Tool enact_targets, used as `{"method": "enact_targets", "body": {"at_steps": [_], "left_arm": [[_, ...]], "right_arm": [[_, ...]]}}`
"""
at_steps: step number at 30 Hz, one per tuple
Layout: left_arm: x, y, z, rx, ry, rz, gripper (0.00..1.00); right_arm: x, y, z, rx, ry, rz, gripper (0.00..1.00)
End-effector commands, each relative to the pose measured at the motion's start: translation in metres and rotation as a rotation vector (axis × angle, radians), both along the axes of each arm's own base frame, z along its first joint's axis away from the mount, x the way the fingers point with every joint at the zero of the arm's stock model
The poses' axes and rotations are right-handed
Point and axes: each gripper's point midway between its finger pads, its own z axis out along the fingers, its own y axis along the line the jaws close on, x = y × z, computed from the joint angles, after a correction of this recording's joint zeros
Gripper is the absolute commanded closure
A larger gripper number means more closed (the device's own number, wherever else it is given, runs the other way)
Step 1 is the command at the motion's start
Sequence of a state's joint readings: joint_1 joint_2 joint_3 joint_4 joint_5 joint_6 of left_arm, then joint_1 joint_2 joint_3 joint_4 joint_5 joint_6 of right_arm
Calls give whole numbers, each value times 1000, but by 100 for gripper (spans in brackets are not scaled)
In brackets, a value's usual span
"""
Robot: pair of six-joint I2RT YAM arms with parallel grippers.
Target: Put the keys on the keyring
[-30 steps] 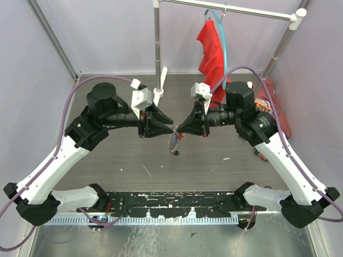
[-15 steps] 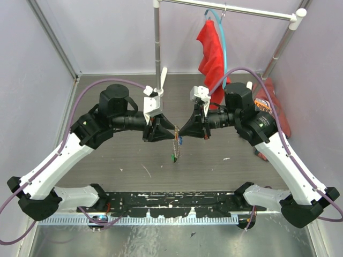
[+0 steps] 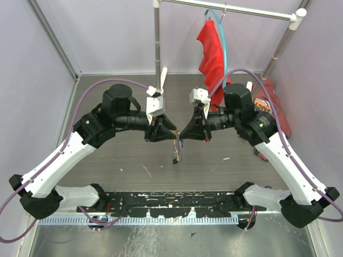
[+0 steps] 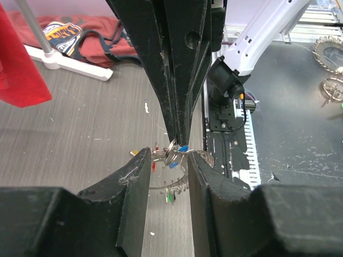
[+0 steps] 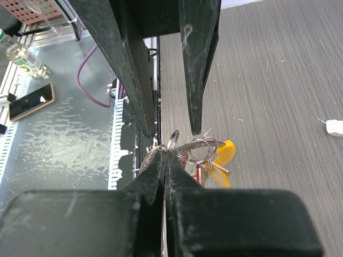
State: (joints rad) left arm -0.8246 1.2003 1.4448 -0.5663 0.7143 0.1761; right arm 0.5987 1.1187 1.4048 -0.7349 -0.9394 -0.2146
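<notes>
The right gripper point(image 5: 165, 156) is pinched together on the keyring point(image 5: 199, 143), between the two arms over the middle of the table point(image 3: 123, 155). The left gripper point(image 4: 168, 158) has its fingers apart, one on each side of the ring. The keys point(image 5: 224, 152) hang from it.
</notes>
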Motion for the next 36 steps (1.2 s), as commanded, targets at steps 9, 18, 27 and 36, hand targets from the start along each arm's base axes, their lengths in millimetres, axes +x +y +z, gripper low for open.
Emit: {"method": "enact_targets", "body": {"at_steps": [9, 18, 27, 36], "left_arm": [[-10, -10, 9, -10, -25, -66, 71], [-12, -11, 8, 9, -19, -77, 100], [-5, -4, 25, -95, -32, 42, 100], [-1, 5, 47, -277, -50, 140, 100]], "right_arm": [[-12, 1, 36, 90, -92, 57, 99], [-9, 1, 38, 93, -102, 38, 99], [4, -12, 61, 134, -223, -127, 62], [15, -18, 54, 151, -275, -209, 55]]}}
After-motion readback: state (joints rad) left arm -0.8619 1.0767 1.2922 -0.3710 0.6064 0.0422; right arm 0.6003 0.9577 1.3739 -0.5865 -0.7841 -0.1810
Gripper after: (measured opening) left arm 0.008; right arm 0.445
